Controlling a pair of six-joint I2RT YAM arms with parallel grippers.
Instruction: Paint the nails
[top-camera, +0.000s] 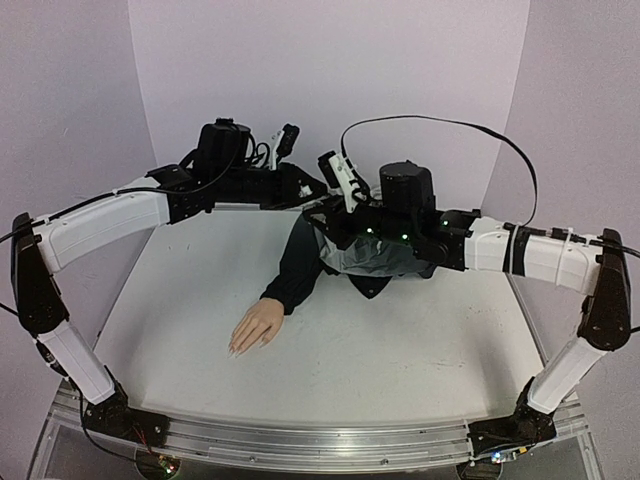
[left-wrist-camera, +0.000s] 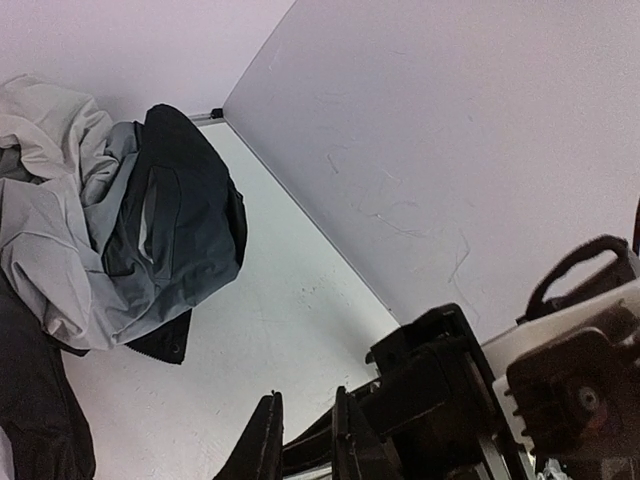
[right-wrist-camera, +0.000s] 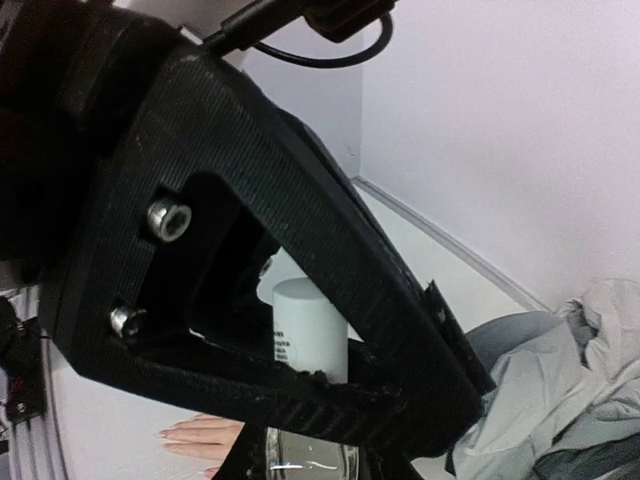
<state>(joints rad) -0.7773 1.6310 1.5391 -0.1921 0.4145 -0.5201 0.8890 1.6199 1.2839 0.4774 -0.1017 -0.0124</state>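
**A:** What sits closest?

**B:** The metal rail along the near edge of the table, with one arm bolted at each end.

**A:** And the nails?

**B:** Just beyond it, left of centre. The mannequin hand lies flat on the white top, and the nails on its fingertips face the rail. They look pale, with no clear colour on them.

**A:** Behind the hand?

**B:** Its dark sleeve runs back to a heap of grey cloth.

**A:** The grippers?

**B:** Both meet above that heap, well apart from the nails. The right gripper is clamped on the glass base of a white-capped bottle. The left gripper has its jaws partly open. Whether they pinch the cap, I can't tell.
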